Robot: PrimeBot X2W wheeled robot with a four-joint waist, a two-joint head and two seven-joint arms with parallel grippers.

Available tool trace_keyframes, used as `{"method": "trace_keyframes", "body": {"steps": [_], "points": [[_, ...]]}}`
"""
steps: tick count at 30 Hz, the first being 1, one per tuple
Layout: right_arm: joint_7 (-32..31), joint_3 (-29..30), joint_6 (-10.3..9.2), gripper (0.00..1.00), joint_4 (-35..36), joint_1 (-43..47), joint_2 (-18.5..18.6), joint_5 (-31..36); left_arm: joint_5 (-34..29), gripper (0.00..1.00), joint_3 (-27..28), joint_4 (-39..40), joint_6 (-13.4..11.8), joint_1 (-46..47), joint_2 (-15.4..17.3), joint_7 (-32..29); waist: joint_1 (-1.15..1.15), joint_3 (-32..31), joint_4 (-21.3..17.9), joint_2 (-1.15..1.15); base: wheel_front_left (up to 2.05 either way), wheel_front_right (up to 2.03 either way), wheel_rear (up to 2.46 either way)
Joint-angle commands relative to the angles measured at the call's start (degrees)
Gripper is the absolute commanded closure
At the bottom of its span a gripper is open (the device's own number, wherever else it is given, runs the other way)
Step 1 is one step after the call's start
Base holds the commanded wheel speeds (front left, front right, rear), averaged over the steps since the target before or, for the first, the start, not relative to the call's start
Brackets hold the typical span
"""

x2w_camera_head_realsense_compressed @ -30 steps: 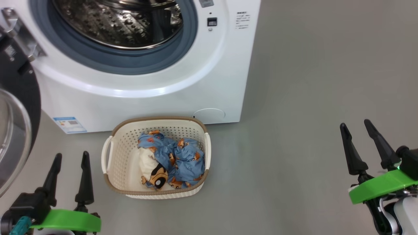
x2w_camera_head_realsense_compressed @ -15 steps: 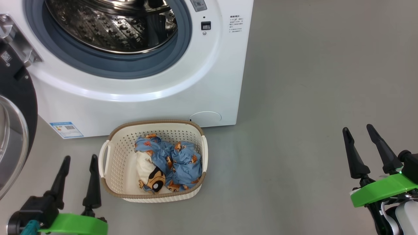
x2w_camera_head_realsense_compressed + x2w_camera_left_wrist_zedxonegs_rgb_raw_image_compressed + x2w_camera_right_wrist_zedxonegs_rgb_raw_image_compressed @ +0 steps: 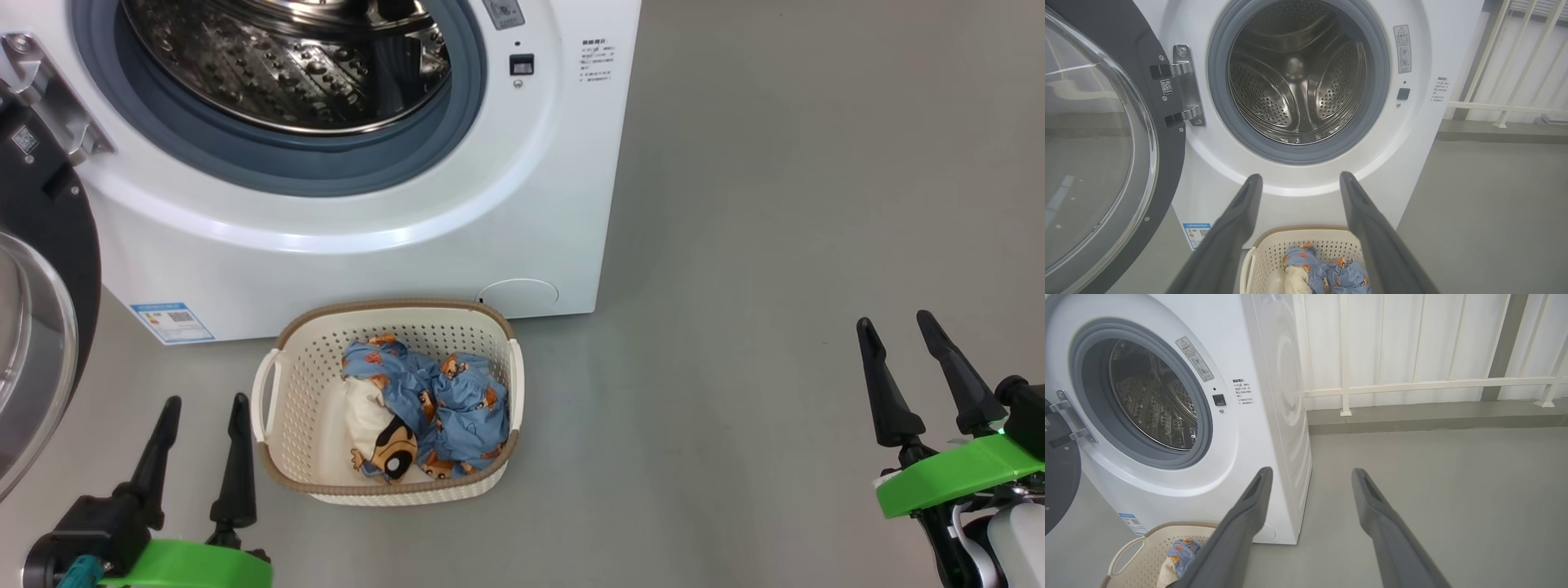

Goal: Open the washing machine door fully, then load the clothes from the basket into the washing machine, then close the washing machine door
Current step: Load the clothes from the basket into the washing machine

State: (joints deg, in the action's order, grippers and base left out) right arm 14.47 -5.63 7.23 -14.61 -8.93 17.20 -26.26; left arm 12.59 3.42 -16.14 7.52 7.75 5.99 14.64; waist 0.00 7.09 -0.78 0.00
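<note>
The washing machine (image 3: 351,245) stands on the grey floor (image 3: 735,245) with its door (image 3: 49,204) swung wide open on the robot's left. The door hangs from a metal hinge (image 3: 1186,85), its black rim and clear glass bowl turned out into the room. The round mouth is uncovered, showing the grey-blue rubber ring (image 3: 326,171) and the steel drum (image 3: 286,65), and I can see no laundry in the drum from here.

The basket (image 3: 392,312) sits on the floor just in front of the machine, below the opening and a little right of the small blue label (image 3: 171,321). The clothes (image 3: 461,400) lie bunched inside it, toward its right half. They are blue pieces with bear prints, with the cream piece (image 3: 380,433) tucked against their left side.

The left tool (image 3: 206,400) is held up in the air, back from and above the basket, with its two dark fingers spread apart and nothing between them. In the left wrist view those fingers point up at the drum mouth, and the basket shows between them.

The right tool (image 3: 894,320) is well off to the right over the floor, far from basket and machine, fingers likewise apart and holding nothing. Behind the machine a white railing (image 3: 1412,384) runs along the wall.
</note>
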Motion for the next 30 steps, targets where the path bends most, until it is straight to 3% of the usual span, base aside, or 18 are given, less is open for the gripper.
{"method": "trace_keyframes", "body": {"steps": [1,18,30], "points": [[0.52,-0.70,0.25,0.00,1.31,0.17,0.89,0.80,0.82,0.00,1.51,1.85,-0.03,0.38,1.32,0.36,0.00,0.03,0.05,0.00,0.00,0.00,0.00],[0.52,-0.95,0.25,0.00,1.34,-0.24,0.97,0.71,4.26,0.00,-0.33,0.68,-0.03,0.97,1.95,0.36,0.00,0.53,0.40,0.00,0.03,-0.04,0.00],[0.52,-0.73,0.25,0.00,1.35,-0.47,0.88,0.75,4.47,0.00,-0.68,1.14,-0.03,1.42,2.55,0.36,0.00,1.07,0.32,0.00,0.91,-1.10,0.19]]}}
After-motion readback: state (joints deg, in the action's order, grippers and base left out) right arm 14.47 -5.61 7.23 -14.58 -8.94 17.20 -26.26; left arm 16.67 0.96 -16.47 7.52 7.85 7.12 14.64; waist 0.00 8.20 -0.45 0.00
